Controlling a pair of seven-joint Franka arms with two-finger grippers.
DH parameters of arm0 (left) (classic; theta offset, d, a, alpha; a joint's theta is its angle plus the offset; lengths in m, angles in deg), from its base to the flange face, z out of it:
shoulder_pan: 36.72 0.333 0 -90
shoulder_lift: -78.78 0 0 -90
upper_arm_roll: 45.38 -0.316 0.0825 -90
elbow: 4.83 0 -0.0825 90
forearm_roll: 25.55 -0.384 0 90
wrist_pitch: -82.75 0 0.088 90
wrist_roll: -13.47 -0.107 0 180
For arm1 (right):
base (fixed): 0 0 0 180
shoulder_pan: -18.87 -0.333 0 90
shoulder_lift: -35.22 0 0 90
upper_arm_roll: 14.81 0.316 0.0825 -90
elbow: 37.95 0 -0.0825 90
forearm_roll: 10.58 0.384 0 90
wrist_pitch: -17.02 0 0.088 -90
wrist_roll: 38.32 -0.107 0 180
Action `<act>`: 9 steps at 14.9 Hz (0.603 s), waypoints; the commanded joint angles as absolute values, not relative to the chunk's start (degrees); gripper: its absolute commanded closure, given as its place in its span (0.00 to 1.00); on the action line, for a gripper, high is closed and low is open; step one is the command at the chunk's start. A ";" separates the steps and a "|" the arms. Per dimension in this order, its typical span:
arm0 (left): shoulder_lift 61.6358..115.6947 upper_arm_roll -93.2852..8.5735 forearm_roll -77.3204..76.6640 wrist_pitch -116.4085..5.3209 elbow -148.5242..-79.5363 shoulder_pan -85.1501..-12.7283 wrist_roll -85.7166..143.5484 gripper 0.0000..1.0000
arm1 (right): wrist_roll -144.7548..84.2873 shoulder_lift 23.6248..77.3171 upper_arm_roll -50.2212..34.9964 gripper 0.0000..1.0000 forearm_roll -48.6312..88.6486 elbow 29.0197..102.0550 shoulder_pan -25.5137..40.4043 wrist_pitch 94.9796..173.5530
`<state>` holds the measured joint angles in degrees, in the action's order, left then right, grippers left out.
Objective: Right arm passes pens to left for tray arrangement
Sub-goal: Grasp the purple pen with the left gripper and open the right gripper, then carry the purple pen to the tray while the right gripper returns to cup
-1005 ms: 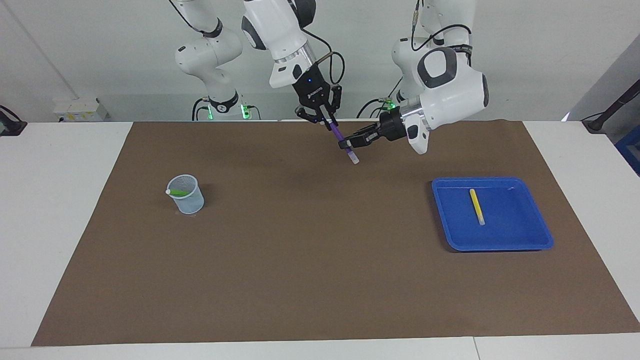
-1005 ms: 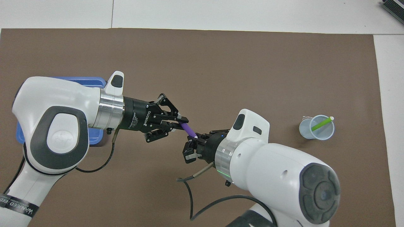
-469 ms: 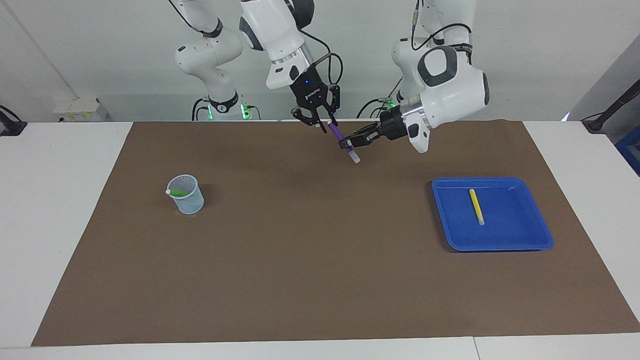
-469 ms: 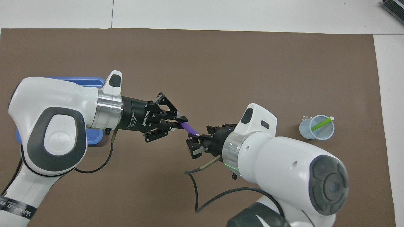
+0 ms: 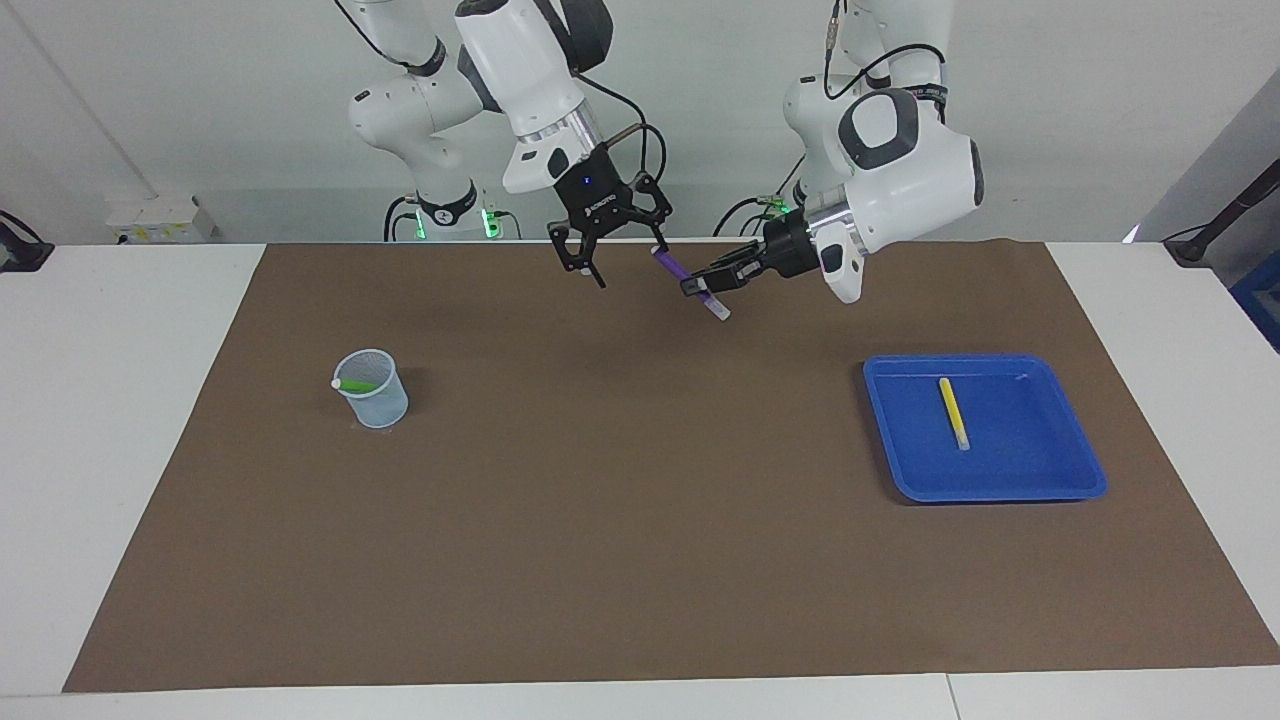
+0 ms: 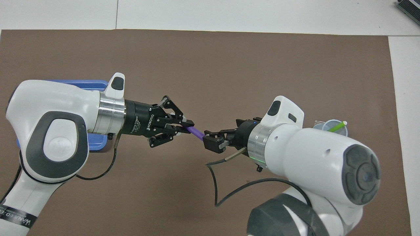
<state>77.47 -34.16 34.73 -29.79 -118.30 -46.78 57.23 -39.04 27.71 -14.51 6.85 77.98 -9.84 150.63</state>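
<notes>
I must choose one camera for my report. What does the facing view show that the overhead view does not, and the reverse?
Only the facing view shows the yellow pen lying in the blue tray.

Both views show the green pen sticking out past the cup's rim.

Both show the left gripper shut on the purple pen above the mat.

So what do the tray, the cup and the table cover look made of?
Tray: likely moulded plastic, bright blue, slightly glossy, rounded corners and raised rim. Cup: pale blue and see-through, possibly fine mesh or thin plastic; hard to tell. Cover: matte brown sheet, paper or felt-like, flat with no shine.
</notes>
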 commanded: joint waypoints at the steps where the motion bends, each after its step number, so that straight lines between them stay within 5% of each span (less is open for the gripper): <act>1: 75.79 -34.57 35.01 -29.75 -119.79 -46.65 57.33 1.00 | -27.55 28.36 -14.11 0.00 7.00 76.93 -3.39 147.12; 9: 75.35 -34.66 20.18 -23.18 -120.32 -43.58 44.62 1.00 | -8.28 28.63 -14.28 0.03 1.47 77.88 9.36 139.11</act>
<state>77.41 -34.58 24.97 -26.33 -118.59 -44.68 50.03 -12.09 28.18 -14.91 3.78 77.58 6.24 141.01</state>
